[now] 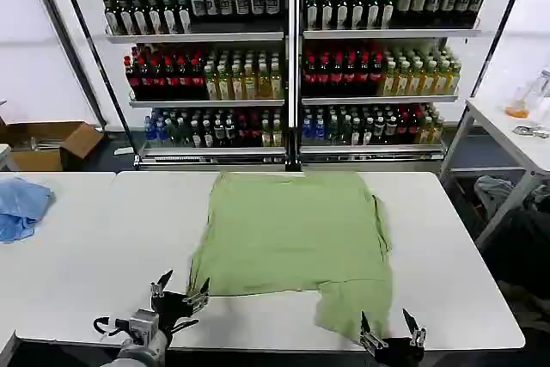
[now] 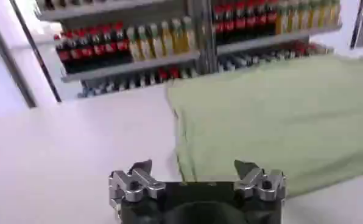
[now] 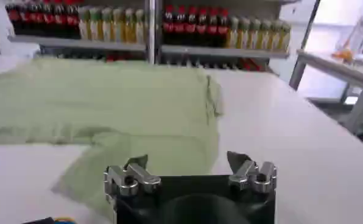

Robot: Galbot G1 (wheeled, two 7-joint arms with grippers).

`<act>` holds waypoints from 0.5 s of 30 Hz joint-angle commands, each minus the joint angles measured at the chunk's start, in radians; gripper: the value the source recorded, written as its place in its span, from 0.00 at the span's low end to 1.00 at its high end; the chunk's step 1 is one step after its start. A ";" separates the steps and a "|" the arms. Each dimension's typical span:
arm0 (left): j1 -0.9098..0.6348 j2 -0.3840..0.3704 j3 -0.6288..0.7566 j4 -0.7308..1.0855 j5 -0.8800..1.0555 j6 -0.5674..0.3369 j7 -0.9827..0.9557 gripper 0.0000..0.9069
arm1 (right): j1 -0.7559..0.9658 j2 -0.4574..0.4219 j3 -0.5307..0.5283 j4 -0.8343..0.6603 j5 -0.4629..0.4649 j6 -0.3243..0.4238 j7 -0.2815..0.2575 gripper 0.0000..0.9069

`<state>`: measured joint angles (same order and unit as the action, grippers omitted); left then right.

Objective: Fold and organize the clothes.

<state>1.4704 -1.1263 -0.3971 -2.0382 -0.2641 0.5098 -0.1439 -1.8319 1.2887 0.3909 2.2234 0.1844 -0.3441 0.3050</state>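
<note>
The light green shirt (image 1: 292, 242) lies spread on the white counter (image 1: 77, 264), one flap trailing to the near edge. The left pincer (image 1: 180, 291), fingers apart, sits by the near left corner and the right pincer (image 1: 392, 329), also apart, by that flap, probably poised to grasp both for a fold.

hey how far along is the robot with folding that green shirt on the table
Early. Done: the green shirt lies spread flat on the white table, back up, with one part hanging out at its near right corner. In hand: the left gripper sits open at the shirt's near left corner, and the right gripper open at the near right part, neither gripping. Left: every fold and the tidying.
</note>
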 commanded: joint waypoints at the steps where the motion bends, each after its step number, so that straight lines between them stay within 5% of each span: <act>1: -0.069 0.035 0.045 0.103 -0.017 0.067 0.008 0.16 | -0.008 0.003 -0.031 -0.021 0.016 -0.024 0.014 0.48; 3: -0.063 0.036 0.044 0.100 -0.023 0.067 0.010 0.03 | -0.007 0.004 -0.037 -0.021 0.031 -0.027 0.018 0.02; 15: -0.012 0.042 0.018 0.042 -0.165 0.066 0.055 0.02 | -0.018 0.007 -0.051 -0.005 0.040 -0.013 0.011 0.00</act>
<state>1.4424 -1.0913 -0.3817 -1.9886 -0.3305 0.5506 -0.1145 -1.8474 1.2943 0.3506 2.2224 0.2160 -0.3489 0.3133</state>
